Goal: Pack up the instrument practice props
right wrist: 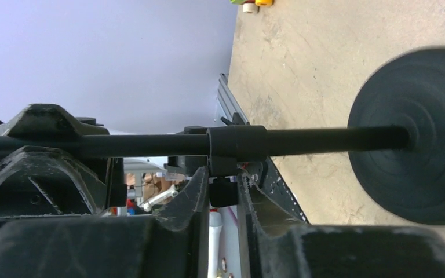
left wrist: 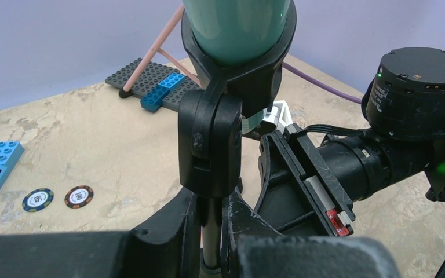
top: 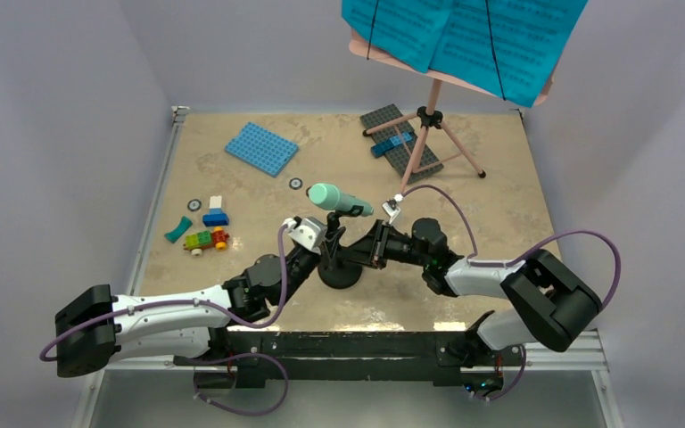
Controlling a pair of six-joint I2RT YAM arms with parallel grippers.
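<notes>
The small black mic stand (top: 340, 272) stands on its round base at the near middle of the table. Its clip holds the mint-green toy microphone (top: 339, 199). My left gripper (top: 319, 239) is shut on the stand's thin pole (left wrist: 211, 231), just below the clip (left wrist: 211, 139) and the microphone (left wrist: 237, 29). My right gripper (top: 359, 252) comes from the right and is shut on the knob of the pole's collar (right wrist: 223, 194). The round base (right wrist: 411, 168) lies below it. The pink tripod music stand (top: 428, 134) with cyan sheet-music pages (top: 464, 36) stands at the back right.
A blue baseplate (top: 261, 147) lies at the back left. A grey baseplate (top: 401, 143) with a blue brick lies under the music stand's legs. Small coloured bricks (top: 207, 236) and two round chips (top: 194, 204) lie at the left. Walls enclose the table.
</notes>
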